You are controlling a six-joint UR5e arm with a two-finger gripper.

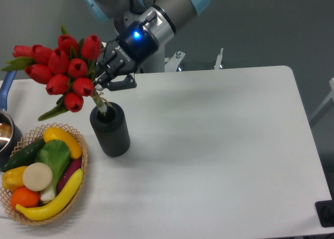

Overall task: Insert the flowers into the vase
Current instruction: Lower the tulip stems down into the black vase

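The flowers (62, 67) lean left over the vase (110, 129), stem ends just inside its mouth, red heads hanging out past the rim toward the basket (78, 197) of vegetables. The gripper (107, 78) sits on the stems right above the mouth, jaws clenched on them. The vase stands upright on the table (219, 145), near the basket. Judging from that tilt, letting go now could let the top-heavy bunch pivot on the rim and tumble out, or lever the vase over leftward; the stems look barely seated.
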